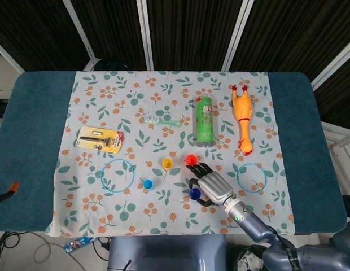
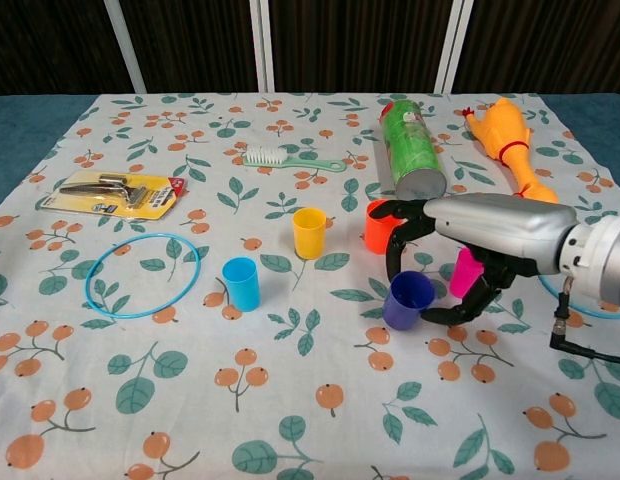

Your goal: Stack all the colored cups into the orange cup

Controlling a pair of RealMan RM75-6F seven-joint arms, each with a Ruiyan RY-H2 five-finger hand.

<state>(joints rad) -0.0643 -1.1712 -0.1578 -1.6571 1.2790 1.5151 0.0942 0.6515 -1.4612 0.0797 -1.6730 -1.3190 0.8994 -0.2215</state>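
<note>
purple cup [image 2: 407, 301] tilts in the right hand [image 2: 468, 245] fingers' grip; pink cup [image 2: 466, 272] shows only from chest view.

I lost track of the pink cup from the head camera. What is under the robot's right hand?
In the chest view the right hand arches over the purple cup, fingers around it, and the pink cup stands under the palm. In the head view the hand covers the pink cup.
</note>
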